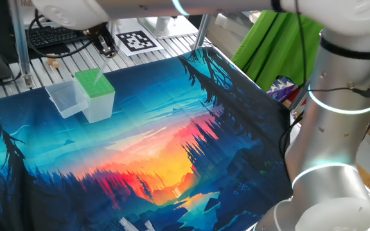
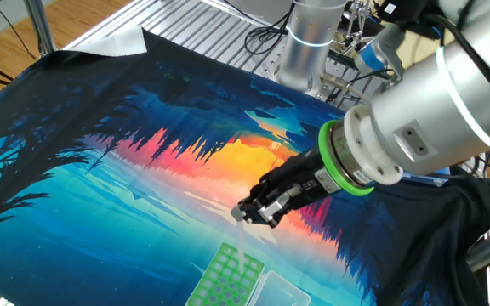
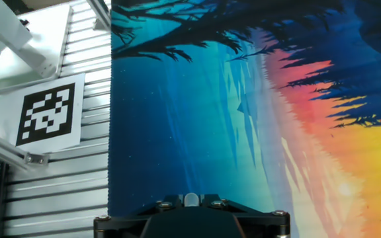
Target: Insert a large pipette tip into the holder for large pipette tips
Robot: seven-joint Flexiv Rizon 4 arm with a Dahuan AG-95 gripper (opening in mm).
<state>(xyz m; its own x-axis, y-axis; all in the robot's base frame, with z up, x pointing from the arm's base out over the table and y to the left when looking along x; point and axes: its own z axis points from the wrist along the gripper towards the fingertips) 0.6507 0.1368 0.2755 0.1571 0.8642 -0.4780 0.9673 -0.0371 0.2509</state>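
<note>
The holder for large pipette tips has a bright green perforated top and whitish sides; it stands at the far left of the mat and shows at the bottom edge of the other fixed view. My gripper hangs just above it, shut on the large pipette tip, which points down onto the green top. I cannot tell whether its point sits in a hole. The hand view shows only the tip's round whitish end between the shut jaws; the holder is hidden there.
The holder's clear plastic lid hangs open at its side, also seen in the other fixed view. A printed marker and a keyboard lie on the slatted metal table behind. The arm's base stands at the mat's edge.
</note>
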